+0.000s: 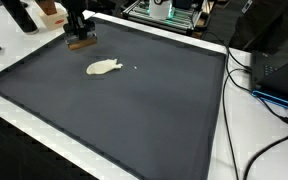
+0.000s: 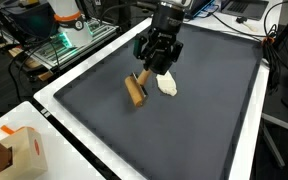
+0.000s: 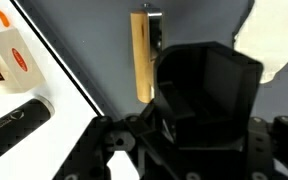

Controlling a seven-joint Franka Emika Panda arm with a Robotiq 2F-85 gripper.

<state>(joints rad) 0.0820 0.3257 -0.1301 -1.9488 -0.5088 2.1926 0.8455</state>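
A tool with a wooden roller head is held above the dark grey mat (image 2: 184, 130), and a small white lump (image 2: 168, 85) lies close beside it. My gripper (image 2: 158, 69) holds the tool by its handle. In the wrist view the roller head (image 3: 141, 55) stands just left of the black fingers (image 3: 184, 90), with the white lump (image 3: 276, 40) at the upper right. The fingers are wide apart with the tool's handle between them. An exterior view shows the gripper (image 1: 79, 35) at the mat's far left corner, holding the tool (image 1: 82, 43), and the white lump (image 1: 104, 68) nearer the middle.
The mat lies on a white table (image 2: 64, 115). An orange and white carton (image 2: 22, 150) stands off the mat, near a black cylinder (image 3: 14, 125). Cables (image 1: 249, 75) and a black box (image 1: 279, 65) lie to one side. Electronics (image 2: 69, 30) sit beyond the far edge.
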